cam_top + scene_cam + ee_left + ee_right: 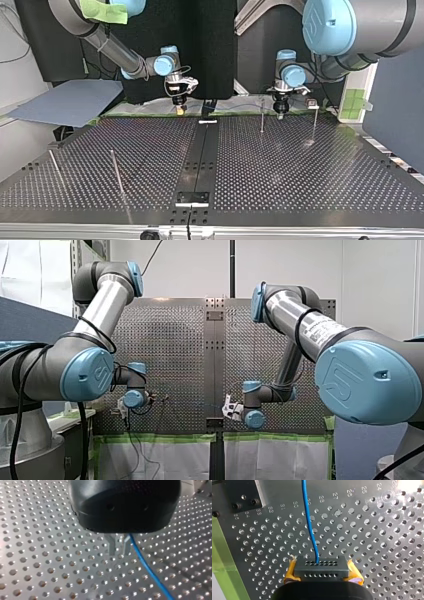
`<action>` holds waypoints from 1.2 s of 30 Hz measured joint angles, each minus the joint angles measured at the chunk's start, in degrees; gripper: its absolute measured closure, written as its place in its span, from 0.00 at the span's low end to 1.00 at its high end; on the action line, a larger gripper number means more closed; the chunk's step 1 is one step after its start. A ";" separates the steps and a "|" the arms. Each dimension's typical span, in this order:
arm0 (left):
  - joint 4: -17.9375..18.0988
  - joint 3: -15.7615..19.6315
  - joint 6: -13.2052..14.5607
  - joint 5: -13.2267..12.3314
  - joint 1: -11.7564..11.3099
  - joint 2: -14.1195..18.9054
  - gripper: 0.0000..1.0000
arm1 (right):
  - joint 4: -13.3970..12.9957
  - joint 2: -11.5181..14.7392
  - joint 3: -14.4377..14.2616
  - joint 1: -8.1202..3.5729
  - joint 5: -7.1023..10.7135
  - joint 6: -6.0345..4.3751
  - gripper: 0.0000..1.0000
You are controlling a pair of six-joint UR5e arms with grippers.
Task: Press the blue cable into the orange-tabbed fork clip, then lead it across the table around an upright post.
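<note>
Down at the left wrist, my left arm's black gripper with metal fingers (118,551) is pinched close on the thin blue cable (147,567); the cable leaves beside one finger and slants away over the perforated metal table (50,555); at the right wrist, my right arm's yellow-padded gripper (322,573) is clamped on a black perforated connector block, and the same cable runs straight ahead from it; seen in the top view, both grippers hang low at the table's far edge, well apart; a thin upright metal post (262,116) stands just beside my left one.
</note>
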State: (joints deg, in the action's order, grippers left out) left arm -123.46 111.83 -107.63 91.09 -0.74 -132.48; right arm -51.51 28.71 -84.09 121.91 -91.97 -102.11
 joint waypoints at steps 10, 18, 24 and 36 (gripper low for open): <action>-2.04 0.02 3.97 3.61 -0.34 0.00 0.00 | 0.08 -0.01 -0.02 -0.03 0.00 -0.12 1.00; -6.92 0.03 8.12 6.56 0.29 0.00 0.00 | 0.07 -0.01 -0.02 -0.01 -0.02 -0.13 1.00; -10.77 1.34 8.35 4.30 0.85 -0.01 0.00 | 0.09 0.00 -0.03 -0.01 -0.06 -0.23 1.00; -14.40 4.82 5.73 -0.34 0.34 0.02 0.00 | 0.32 0.00 -0.03 0.01 0.09 -0.34 1.00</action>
State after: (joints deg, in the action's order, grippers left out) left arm -137.86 116.65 -101.89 90.75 -0.41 -132.46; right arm -51.19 28.71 -84.11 121.92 -91.88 -102.45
